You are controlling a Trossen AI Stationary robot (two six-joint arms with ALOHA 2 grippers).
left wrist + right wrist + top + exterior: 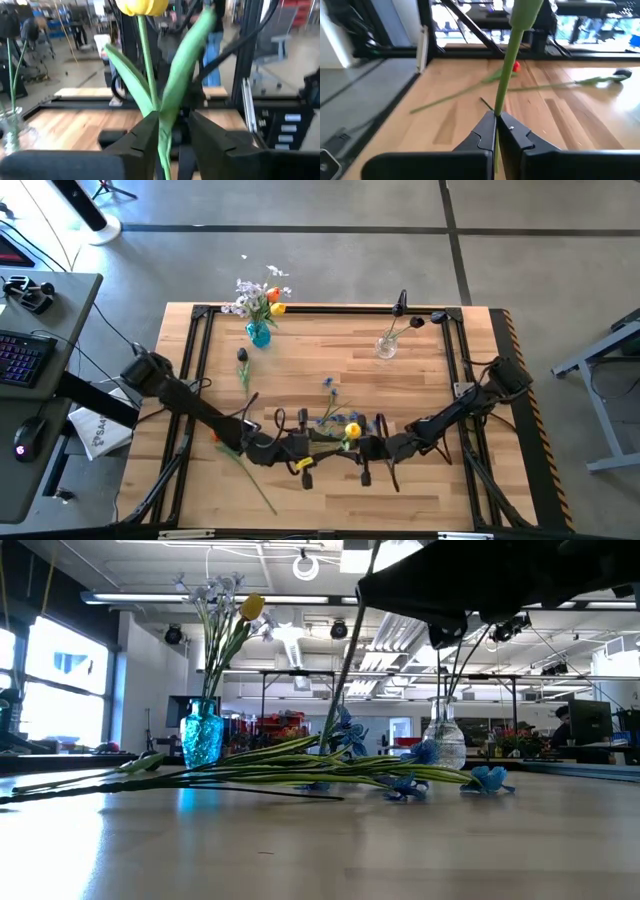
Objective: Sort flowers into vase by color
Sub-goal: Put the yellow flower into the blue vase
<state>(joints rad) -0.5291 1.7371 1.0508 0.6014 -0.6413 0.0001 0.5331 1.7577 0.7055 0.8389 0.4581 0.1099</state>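
A yellow tulip (142, 6) with a green stem (148, 65) and long leaves stands nearly upright between my two grippers at the table's near middle (352, 430). My right gripper (496, 120) is shut on its stem. My left gripper (172, 137) is open. Its fingers stand on either side of the same stem, which passes close by one finger (147, 137). A blue vase (259, 333) at the far left holds white, orange and yellow flowers. A clear vase (386, 345) at the far right holds dark-headed stems. Blue flowers (330, 418) lie on the table. My right gripper pinches the yellow tulip's stem (499, 102) between its two fingers. The fingers come in about level from the table's right and lie across the stem. The stem rises above them, leaning a little. My left gripper stands around the stem; whether it touches, I cannot tell.
A red flower (516, 66) and a dark-headed stem (619, 73) lie on the wood toward the left. More green stems (250, 772) lie across the table's middle. A black frame (330, 308) runs round the tabletop. Bare wood shows between the two vases.
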